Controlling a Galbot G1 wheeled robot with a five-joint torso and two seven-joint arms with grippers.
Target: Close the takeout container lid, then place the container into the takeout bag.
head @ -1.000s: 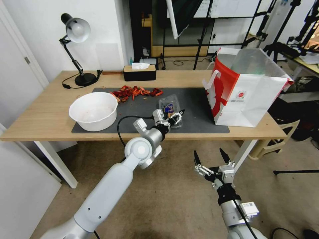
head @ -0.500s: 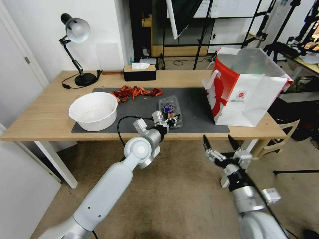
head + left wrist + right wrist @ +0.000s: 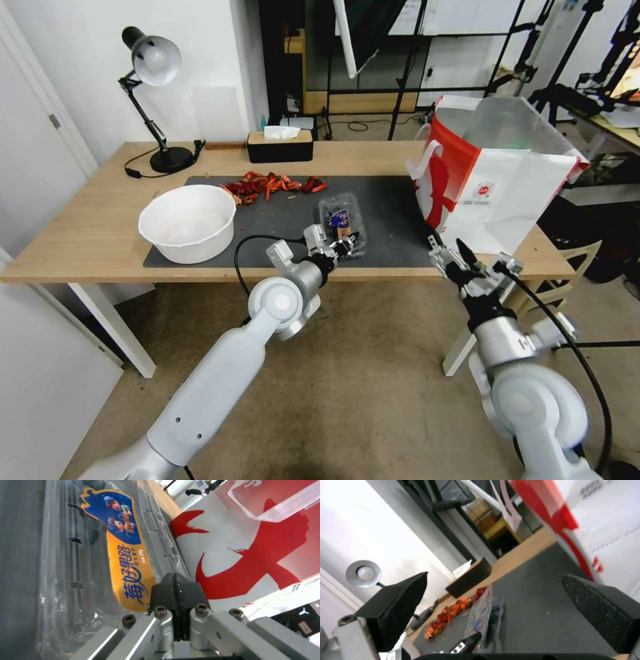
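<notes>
While the white bowl sits toward the left end of the dark mat, nearer the front edge of the surface, the red crayfish shells lie behind it along the mat's rear edge. The left claw reaches over the front edge, its fingers pressed together with nothing between them, their tips against the near end of the takeout container. The container lies flat on the mid-front of the mat, its lid down over the dark berries, the orange and blue sticker facing up; in the left wrist view the joined fingertips sit just beside the sticker's end. The right claw hovers at the front edge of the surface, fingers spread and empty, close to the near corner of the takeout bag. The bag stands upright and open-mouthed at the mat's right end, well apart from the container.
</notes>
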